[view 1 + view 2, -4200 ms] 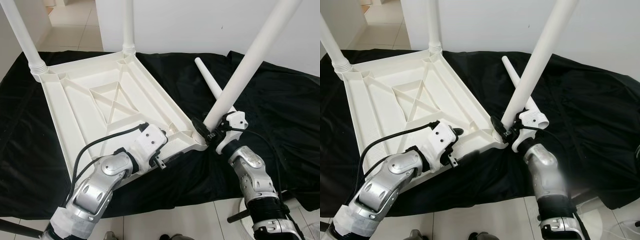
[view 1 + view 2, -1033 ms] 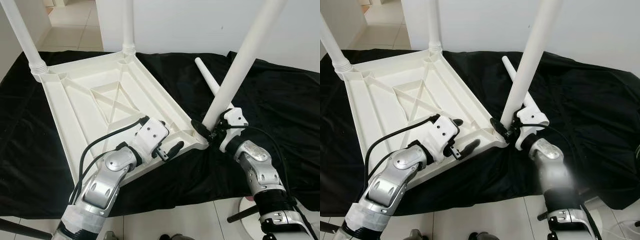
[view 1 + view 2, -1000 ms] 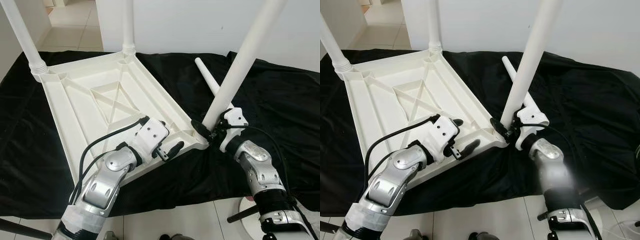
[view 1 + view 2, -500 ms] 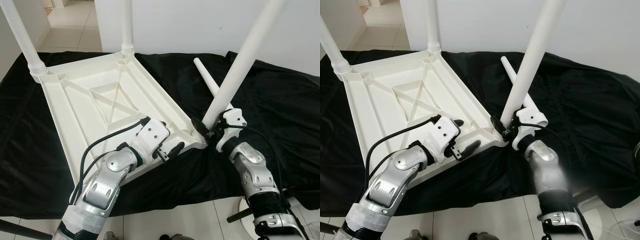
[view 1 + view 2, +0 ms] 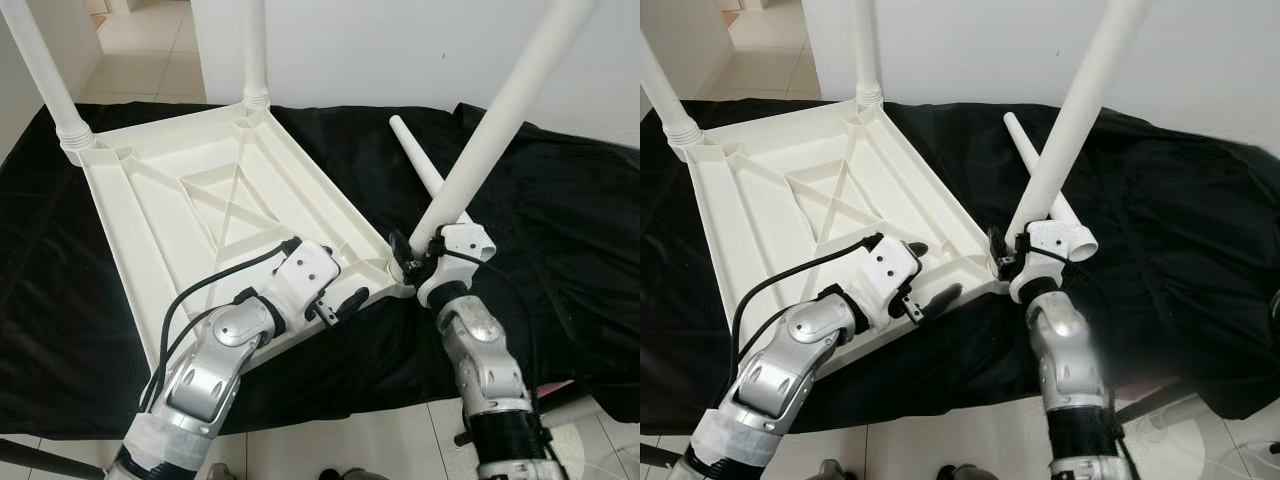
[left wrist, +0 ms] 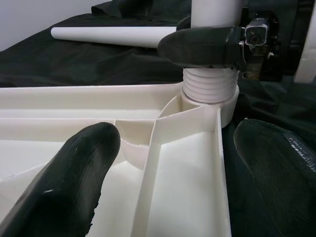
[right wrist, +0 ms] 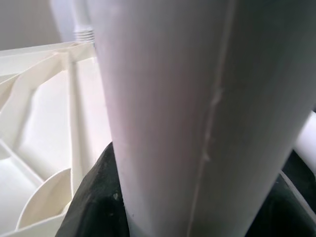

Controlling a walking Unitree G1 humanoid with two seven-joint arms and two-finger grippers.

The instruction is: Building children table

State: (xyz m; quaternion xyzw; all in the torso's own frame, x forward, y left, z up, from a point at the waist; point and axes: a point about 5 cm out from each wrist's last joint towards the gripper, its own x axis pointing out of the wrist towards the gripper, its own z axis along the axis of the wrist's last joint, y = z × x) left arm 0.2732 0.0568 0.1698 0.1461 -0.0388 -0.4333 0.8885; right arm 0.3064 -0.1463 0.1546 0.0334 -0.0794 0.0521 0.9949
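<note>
Upturned white tabletop (image 5: 200,200) lies on black cloth (image 5: 560,200), two legs standing at far corners. Right pincer (image 5: 412,258) clamps slanted third leg (image 5: 490,130) at near-right corner socket; loose leg (image 5: 415,160) behind. Left pincer (image 5: 335,290) spread open astride near edge.

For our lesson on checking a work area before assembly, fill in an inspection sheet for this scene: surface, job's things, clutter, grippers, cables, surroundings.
Surface: black cloth covering the work area.
Job's things: upturned white tabletop; two far legs upright in their sockets; third leg tilted at the near corner socket; spare leg lying on the cloth.
Clutter: nothing seen.
Grippers: right gripper shut on the third leg's base; left gripper open astride the tabletop's rim.
Cables: black cable looping along the left arm.
Surroundings: white wall, tiled floor.
</note>
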